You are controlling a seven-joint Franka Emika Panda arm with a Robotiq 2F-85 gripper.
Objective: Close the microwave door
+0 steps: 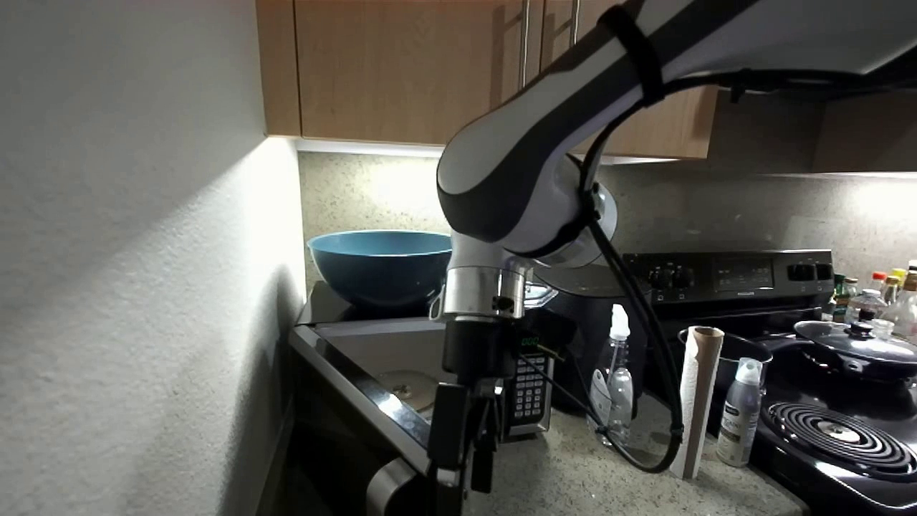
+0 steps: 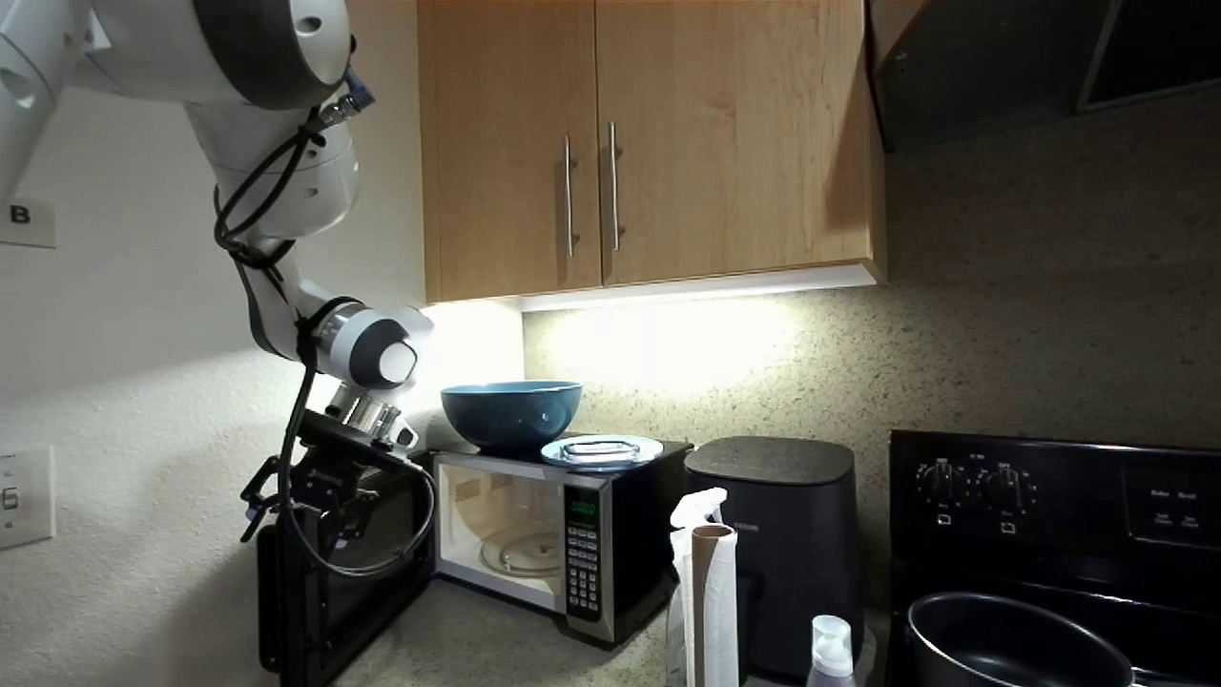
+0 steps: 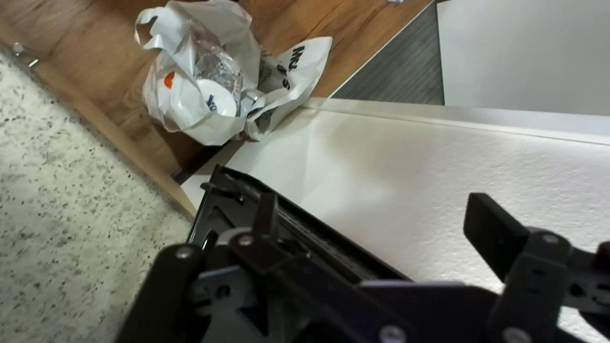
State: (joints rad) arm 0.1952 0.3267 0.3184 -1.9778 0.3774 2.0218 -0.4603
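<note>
Two fingers of your pincer [image 3: 369,205] stand well apart in the wrist view, pinching nothing. The black edge of the door [image 2: 358,606] runs just by them: one finger shows over its inner side, the other over the wall [image 3: 405,190] beyond. You can't tell from these views whether either one touches it.

The door stands wide open, swung out near the wall; its hinge side meets the microwave [image 2: 649,544] at the end away from the buttons [image 2: 583,572]. The inside lies exposed in both exterior views, turntable [image 2: 523,553] in sight, so none of the closing looks done. You seem to be at the approach. What is left, it seems, is to get a finger round to the wall-side face, sweep the door across the bench [image 2: 477,625] and press it home until it latches. Your tight spot is likely the gap between door and wall, where the pincer may have little room.

Farther back, the bowl [image 2: 512,415] sits on top of the microwave and the cabinet [image 2: 715,143] hangs above; neither should meet the door's swing.
</note>
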